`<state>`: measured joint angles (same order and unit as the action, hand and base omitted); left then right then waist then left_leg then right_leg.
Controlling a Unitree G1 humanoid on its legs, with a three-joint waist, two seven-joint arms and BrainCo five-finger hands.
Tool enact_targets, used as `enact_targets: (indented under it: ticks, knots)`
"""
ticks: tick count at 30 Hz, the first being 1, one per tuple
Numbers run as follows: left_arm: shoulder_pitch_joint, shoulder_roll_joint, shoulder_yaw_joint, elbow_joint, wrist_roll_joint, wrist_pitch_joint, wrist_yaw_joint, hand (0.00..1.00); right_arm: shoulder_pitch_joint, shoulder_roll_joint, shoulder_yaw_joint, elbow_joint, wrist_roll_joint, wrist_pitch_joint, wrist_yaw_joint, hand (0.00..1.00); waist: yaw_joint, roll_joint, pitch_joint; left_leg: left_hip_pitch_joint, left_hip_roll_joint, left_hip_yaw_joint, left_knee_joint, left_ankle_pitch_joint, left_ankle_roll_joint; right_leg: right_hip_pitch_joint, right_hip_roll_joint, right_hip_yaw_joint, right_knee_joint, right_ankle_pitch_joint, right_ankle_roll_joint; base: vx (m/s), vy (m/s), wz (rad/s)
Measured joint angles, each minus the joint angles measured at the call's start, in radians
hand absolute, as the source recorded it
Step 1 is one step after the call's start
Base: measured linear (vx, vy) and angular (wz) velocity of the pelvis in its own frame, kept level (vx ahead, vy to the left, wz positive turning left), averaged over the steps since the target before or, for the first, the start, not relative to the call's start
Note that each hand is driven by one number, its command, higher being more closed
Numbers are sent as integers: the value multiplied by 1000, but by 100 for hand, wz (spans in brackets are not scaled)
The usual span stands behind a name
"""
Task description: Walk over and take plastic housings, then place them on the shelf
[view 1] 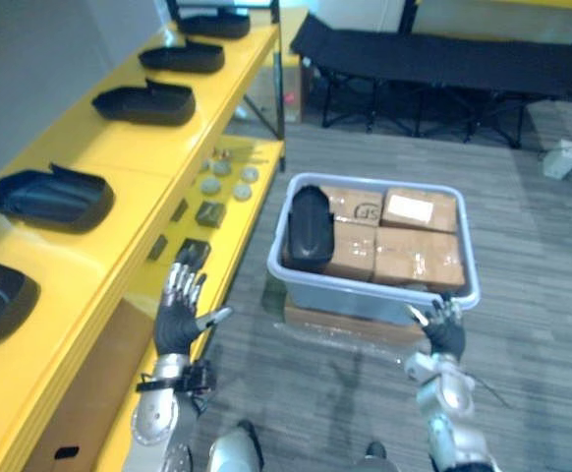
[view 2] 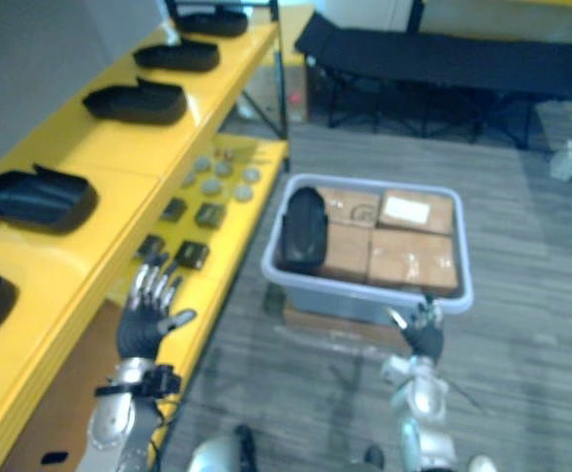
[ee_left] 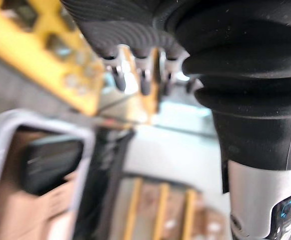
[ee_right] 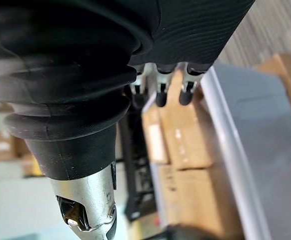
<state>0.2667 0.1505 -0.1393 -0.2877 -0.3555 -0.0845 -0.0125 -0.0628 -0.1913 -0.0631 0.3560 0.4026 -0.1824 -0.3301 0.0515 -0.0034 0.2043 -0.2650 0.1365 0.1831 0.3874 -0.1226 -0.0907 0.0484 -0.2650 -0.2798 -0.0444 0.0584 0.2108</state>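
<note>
Both upright, straight-fingered: left hand (view 1: 178, 320) by shelf (view 1: 119, 157), right hand (view 1: 445, 331) by bin (view 1: 365, 288)

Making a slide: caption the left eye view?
Open left hand and open right hand near grey bin holding one black housing; more housings line the yellow shelf.

Cardboard boxes (view 1: 419, 256) pack the grey bin (view 1: 365, 300) from its middle to 3 o'clock. The black housing (view 1: 311, 228) lies flat against the 9 o'clock wall, clear from above. On the yellow shelf (view 1: 119, 157), bare stretches separate the shelved housings (view 1: 50, 195). Small parts (view 1: 222, 182) clutter the lower ledge (view 1: 266, 157).
</note>
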Motion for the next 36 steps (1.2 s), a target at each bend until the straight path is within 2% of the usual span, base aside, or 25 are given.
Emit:
enact_targets:
  ticks: [1, 3, 4, 5, 6, 8, 10, 14, 16, 18, 20, 24, 25, 29, 30, 33, 35, 36]
  knots:
    - [-7, 2, -16, 30, -1, 25, -14, 0, -27, -14, -4, 27, 11, 1, 0, 0, 4, 2, 8, -2, -7, -22, -1, 0, 0, 0, -1, -2, 0, 1, 0, -11, 35, 22]
    - [-53, 16, -94, 238, 7, 116, -26, 0, -110, -69, -15, 117, 46, 5, 5, 0, 19, 17, 29, -16, -14, -45, 2, 0, 0, 2, -1, -22, 3, 2, 2, -22, 36, 22]
    - [-62, 16, -109, 312, 11, 132, -24, 0, -130, -80, -15, 138, 61, 6, 5, 0, 23, 20, 33, -16, -14, -47, 2, 0, 0, 4, 0, -22, 4, 3, 3, -15, 13, 8]
    - [-75, 13, -122, 459, 13, 146, -7, 0, -165, -98, -16, 172, 79, 5, 5, 0, 25, 23, 44, -16, -14, -56, 3, 0, 0, 7, 2, -26, 6, 3, 2, -11, -3, 5]
    - [-84, 11, -116, 577, 47, 149, 34, 0, -202, -108, -24, 209, 98, 5, 5, 0, 28, 23, 58, -16, -13, -64, 3, 0, 0, 7, 5, -27, 8, 2, 1, -9, -7, 5]
    - [-94, 12, -90, 714, 140, 129, 93, 0, -271, -130, -54, 283, 115, 5, 0, 0, 41, 22, 88, -15, -10, -68, 5, 3, 0, 8, 8, -30, 18, 0, -1, -17, 1, 3]
    - [-113, 15, -49, 799, 171, 104, 127, 0, -347, -166, -84, 347, 146, 5, -1, 0, 57, 23, 126, -16, -12, -74, 6, 10, 3, 8, 6, -35, 27, -1, -1, -50, 17, 10]
    - [-155, 31, 11, 901, 178, 17, 155, 0, -539, -258, -84, 460, 174, 9, 4, 0, 89, 35, 208, -26, -20, -98, 4, 28, 8, 1, 1, -54, 58, -8, 0, -92, 26, 16]
    - [-156, 40, 16, 943, 177, -7, 157, 0, -608, -297, -82, 503, 174, 13, 14, 0, 100, 45, 220, -57, -28, -115, 4, 33, 9, -23, -4, -69, 71, -11, 1, -77, 30, 24]
    - [-153, 35, 20, 1014, 169, -17, 155, 0, -664, -326, -80, 545, 173, 26, 23, 0, 113, 50, 233, -80, -40, -127, 2, 44, 13, -44, -12, -78, 85, -15, 6, -25, 38, 24]
    - [-146, 28, 18, 1080, 166, -30, 145, 0, -726, -359, -58, 607, 173, 43, 24, 0, 147, 58, 252, -93, -48, -133, 6, 48, 18, -52, -22, -84, 95, -17, 9, 4, 31, 15]
    - [-135, 17, 19, 1134, 156, -50, 117, 0, -830, -404, -26, 657, 168, 81, 20, 0, 176, 72, 273, -141, -68, -159, 22, 51, 23, -83, -36, -108, 113, -23, 15, 3, 34, 24]
    - [-135, 14, 18, 1142, 155, -51, 111, 0, -868, -430, -8, 677, 167, 88, 19, 0, 184, 82, 282, -161, -75, -180, 30, 51, 23, -90, -38, -122, 120, -26, 19, -8, 30, 23]
    - [-135, -10, 3, 1176, 85, -68, 100, 0, -937, -470, 7, 733, 164, 134, -1, 0, 218, 98, 294, -197, -92, -198, 42, 51, 24, -119, -54, -137, 153, -41, 27, -23, 38, 19]
    - [-135, -16, -6, 1188, 69, -70, 90, 0, -949, -482, 9, 752, 166, 151, -13, 0, 231, 104, 299, -200, -100, -201, 42, 52, 25, -125, -65, -143, 169, -50, 29, -19, 32, 14]
    - [-135, -17, -23, 1198, 38, -83, 83, 0, -982, -499, 20, 780, 169, 175, -54, 0, 246, 110, 298, -234, -103, -207, 46, 56, 31, -162, -68, -146, 191, -57, 29, -40, 16, 10]
    - [-148, -29, -41, 1211, 6, -88, 78, 0, -1014, -550, 29, 811, 173, 207, -135, 0, 257, 142, 314, -257, -111, -225, 59, 57, 32, -170, -72, -160, 204, -62, 32, -55, 11, 20]
    - [-148, -35, -41, 1211, 1, -89, 77, 0, -1020, -562, 28, 816, 173, 211, -157, 0, 259, 150, 317, -262, -114, -228, 60, 58, 34, -173, -74, -162, 210, -64, 33, -60, 16, 15]
